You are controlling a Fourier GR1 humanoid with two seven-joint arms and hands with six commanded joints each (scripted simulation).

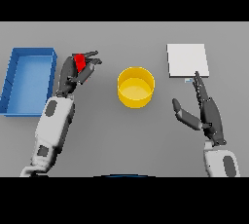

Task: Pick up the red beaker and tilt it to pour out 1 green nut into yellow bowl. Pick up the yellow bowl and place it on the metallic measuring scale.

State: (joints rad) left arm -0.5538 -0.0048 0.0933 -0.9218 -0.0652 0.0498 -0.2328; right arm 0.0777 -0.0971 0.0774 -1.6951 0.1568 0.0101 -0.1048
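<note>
1. At the middle of the grey table (107, 130) stands the yellow bowl (136, 87), upright, its round mouth open to the view; nothing lies inside it.
2. Left of the bowl and well apart from it, the left hand (78, 69) has its fingers and thumb curled round the red beaker (80, 62), of which only a small red patch shows between the dark fingers.
3. Farther left of the bowl, beyond that hand, lies a blue tray (10, 79) with raised walls.
4. Right of the bowl and a little farther back lies the metallic measuring scale (187, 60), a pale square plate, flat on the table.
5. Right of the bowl and nearer the robot, the right hand (208, 113) holds nothing: its fingers are straight, pointing toward the scale with their tips near its near edge, and the thumb is spread out toward the bowl.
</note>
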